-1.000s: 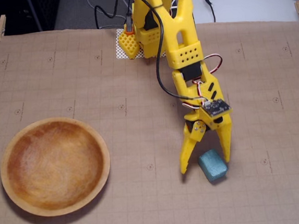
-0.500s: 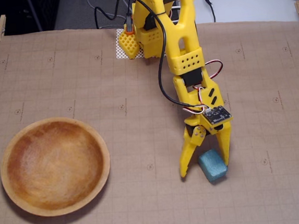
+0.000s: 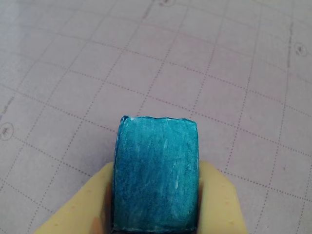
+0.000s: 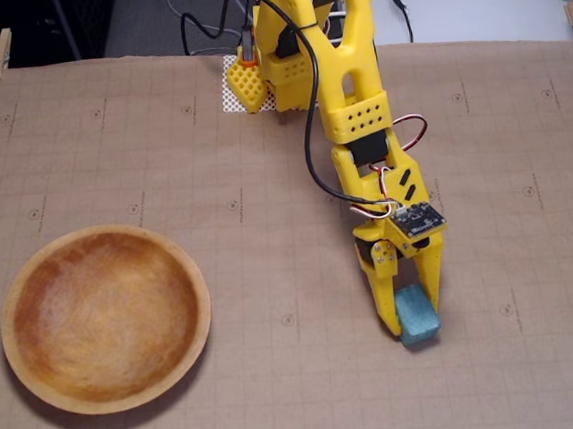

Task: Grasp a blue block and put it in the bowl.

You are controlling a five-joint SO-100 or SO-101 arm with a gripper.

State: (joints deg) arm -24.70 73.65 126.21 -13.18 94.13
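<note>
- The fixed view shows the whole scene: the yellow plastic two-finger gripper reaches down to the gridded brown paper mat, its fingers drawn in against the two sides of the small teal-blue rectangular block.
- That block sits on the mat right of centre in this view, well apart from the wide, shallow round wooden bowl at the left, which holds nothing.
- The wrist view shows neither bowl nor arm; it shows the grip up close, the block filling the gap with a yellow finger touching each side.
- Only there does the block's mottled face show plainly.
</note>
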